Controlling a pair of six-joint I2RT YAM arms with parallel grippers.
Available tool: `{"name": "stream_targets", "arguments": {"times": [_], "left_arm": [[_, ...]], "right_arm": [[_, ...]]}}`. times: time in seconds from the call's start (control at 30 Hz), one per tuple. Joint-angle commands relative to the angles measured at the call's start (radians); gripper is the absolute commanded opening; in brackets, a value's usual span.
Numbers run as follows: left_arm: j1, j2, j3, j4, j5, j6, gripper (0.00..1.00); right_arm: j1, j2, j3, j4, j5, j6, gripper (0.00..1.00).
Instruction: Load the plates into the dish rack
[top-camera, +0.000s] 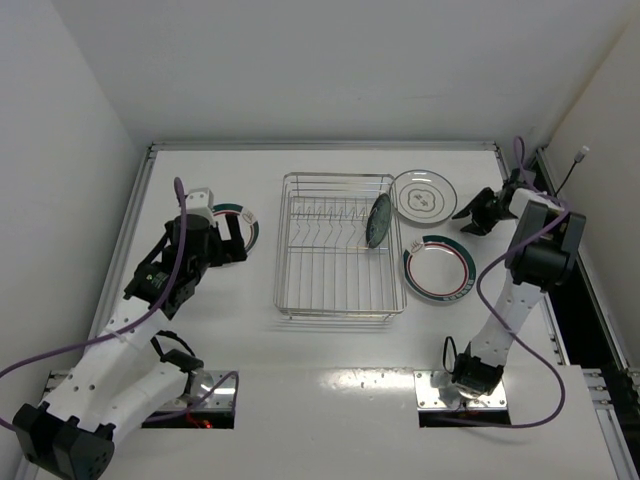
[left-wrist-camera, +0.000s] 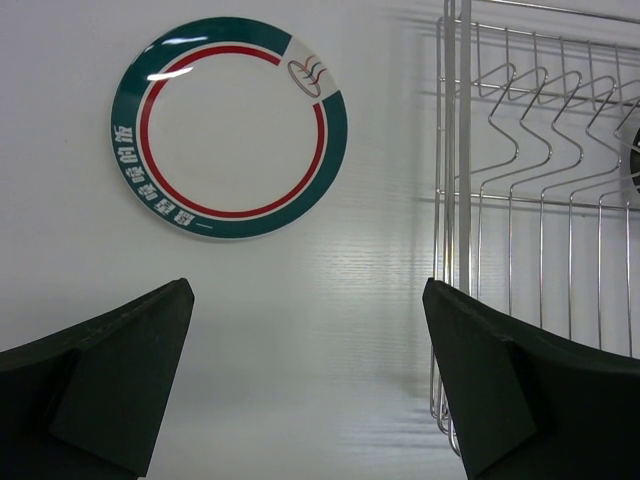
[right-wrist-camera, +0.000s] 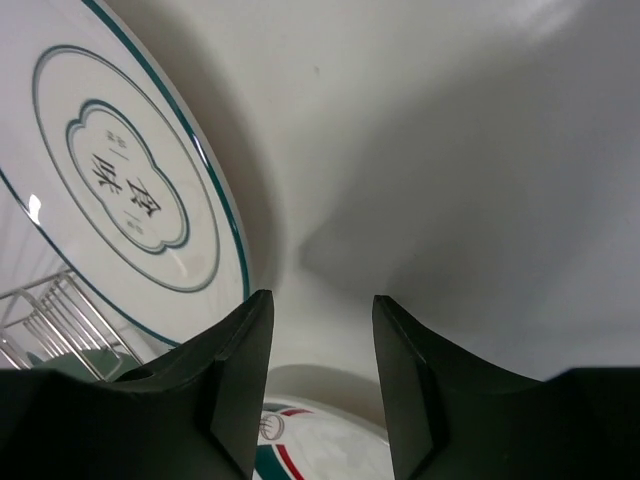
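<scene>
White Chinese characters run along the green rim of a banded plate (left-wrist-camera: 228, 127) lying beside the dish rack (left-wrist-camera: 462, 200); the left gripper (left-wrist-camera: 307, 290) gapes empty. The right gripper (right-wrist-camera: 315, 310) (slightly parted, empty) hovers by the white plate (right-wrist-camera: 120, 190), also lettered. Overhead shows the teal plate (top-camera: 380, 220) standing racked.

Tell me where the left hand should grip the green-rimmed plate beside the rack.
Grip the rim of the green-rimmed plate at the edge nearest the open left hand. It lies flat on the table, so only the thin rim offers purchase: come in low from that near side, probably one finger over and one under.
</scene>
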Motion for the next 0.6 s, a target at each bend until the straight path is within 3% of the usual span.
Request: {"name": "stream_targets", "arguments": {"times": [0.0, 0.13, 0.3, 0.4, 0.57], "left_arm": [[0.012, -0.006, 0.007, 0.018, -0.026, 0.001, 0.99], [0.012, -0.015, 0.007, 0.007, -0.046, 0.001, 0.99], [0.012, -0.026, 0.007, -0.002, -0.055, -0.008, 0.99], [0.012, -0.026, 0.007, -0.002, -0.064, -0.008, 0.99], [0.012, -0.026, 0.007, -0.002, -0.064, -0.008, 0.99]], "right_arm": [[0.006, 0.046, 0.105, -0.026, -0.054, -0.015, 0.41], [0.006, 0.078, 0.132, -0.045, -0.071, -0.006, 0.41], [0.006, -0.035, 0.006, 0.057, -0.036, 0.005, 0.41], [0.006, -0.129, -0.109, 0.159, -0.036, 0.043, 0.44], [0.015, -0.201, -0.149, 0.231, -0.022, 0.097, 0.52]]}}
